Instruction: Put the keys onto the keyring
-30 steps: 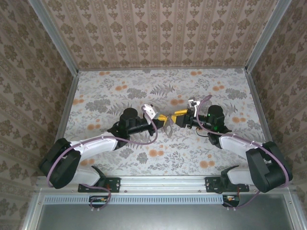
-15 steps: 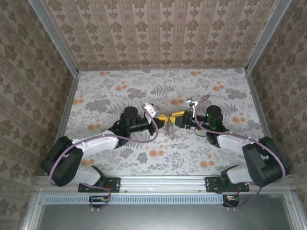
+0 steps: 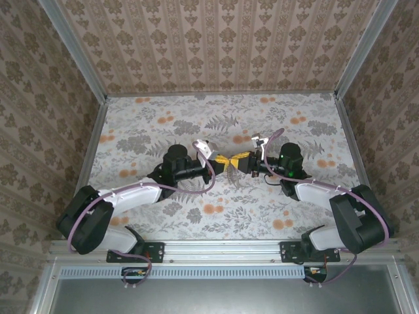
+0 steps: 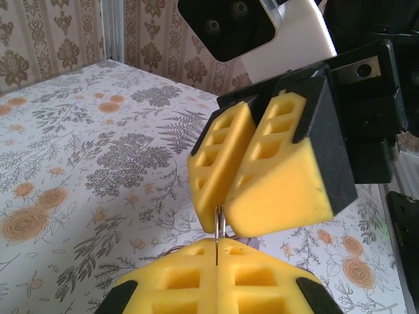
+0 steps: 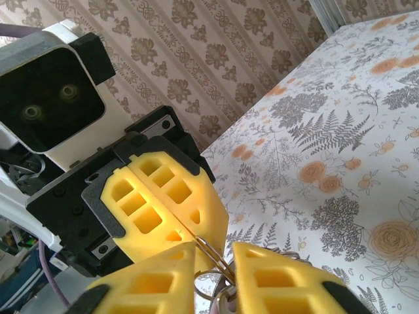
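Soft, even light fills the top view. The table (image 3: 196,124) is bright, and the shadow under the left arm (image 3: 131,195) is faint and stays close to it. Nothing there is blown out, and detail holds to the corners.

In both wrist views the nearest yellow pads (image 5: 150,281) at the bottom edge are slightly soft, while those facing them are crisper. In the left wrist view the white housing (image 4: 294,39) is close to washed out, and the wall (image 4: 39,39) behind is blurred. In the right wrist view the keyring (image 5: 209,252) carries a thin glint, the lower left corner is dark and smeared, and the tabletop pales toward the upper right.
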Robot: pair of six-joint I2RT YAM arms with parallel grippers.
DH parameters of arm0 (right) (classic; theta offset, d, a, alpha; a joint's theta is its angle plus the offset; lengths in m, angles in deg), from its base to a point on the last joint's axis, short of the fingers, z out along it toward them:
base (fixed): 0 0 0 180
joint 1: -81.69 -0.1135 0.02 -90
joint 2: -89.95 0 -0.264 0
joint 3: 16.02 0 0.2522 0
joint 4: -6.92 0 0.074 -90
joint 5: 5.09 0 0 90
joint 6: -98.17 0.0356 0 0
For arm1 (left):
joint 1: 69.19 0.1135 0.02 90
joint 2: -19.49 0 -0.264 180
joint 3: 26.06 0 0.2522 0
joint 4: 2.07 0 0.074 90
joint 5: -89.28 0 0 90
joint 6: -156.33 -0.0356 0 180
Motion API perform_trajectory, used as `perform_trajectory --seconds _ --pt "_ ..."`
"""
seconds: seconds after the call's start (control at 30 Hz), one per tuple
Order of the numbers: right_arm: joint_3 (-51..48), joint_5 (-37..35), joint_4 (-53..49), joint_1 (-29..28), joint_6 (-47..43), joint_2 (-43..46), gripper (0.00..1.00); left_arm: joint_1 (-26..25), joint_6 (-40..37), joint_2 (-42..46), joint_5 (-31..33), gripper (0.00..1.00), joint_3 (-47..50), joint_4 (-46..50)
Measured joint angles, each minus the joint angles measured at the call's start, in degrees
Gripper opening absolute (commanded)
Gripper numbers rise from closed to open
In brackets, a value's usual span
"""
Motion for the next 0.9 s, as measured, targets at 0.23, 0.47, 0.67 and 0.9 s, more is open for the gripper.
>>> perform_trajectory --seconds 0.23,0.47,0.67,0.9 --pt "0.04 -0.04 -1.49 -0.02 -0.39 0.04 0.00 0.96 0.85 0.00 0.07 0.00 -0.04 0.04" --pt "1.51 -1.86 -10.32 -0.15 -4.63 2.45 0.00 1.79 0.55 0.20 0.04 0.18 -1.46 2.12" --pt "5.95 -4.24 -20.85 -0.17 -11.26 4.35 0.00 3.93 -1.62 3.61 -0.39 0.40 -2.84 8.57" --pt "13.99 -4.74 -35.06 -0.39 -21.35 4.59 0.00 6.19 -7.45 4.15 -4.70 0.49 -12.11 22.62"
